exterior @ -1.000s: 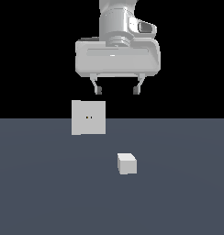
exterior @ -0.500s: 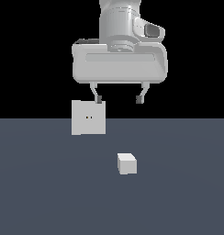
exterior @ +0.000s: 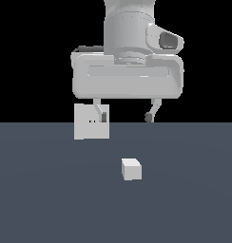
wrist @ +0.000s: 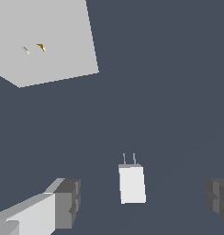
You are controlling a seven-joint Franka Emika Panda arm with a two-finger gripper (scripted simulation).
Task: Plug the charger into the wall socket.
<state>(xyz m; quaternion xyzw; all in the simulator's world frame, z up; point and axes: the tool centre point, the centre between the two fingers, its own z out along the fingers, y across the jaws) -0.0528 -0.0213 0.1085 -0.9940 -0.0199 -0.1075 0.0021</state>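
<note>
The charger is a small white block lying on the dark grey floor. In the wrist view the charger shows two thin prongs pointing toward the wall socket. The wall socket is a flat upright white plate with two tiny holes, at the exterior view's left; it also shows in the wrist view. My gripper is open and empty, hanging above the charger and apart from it. In the wrist view the charger lies between my two fingers.
The dark grey floor spreads under everything. One gripper finger overlaps the socket plate's right edge in the exterior view.
The gripper has come lower and nearer to the camera, its fingers now level with the socket plate. The charger and the socket have not moved.
</note>
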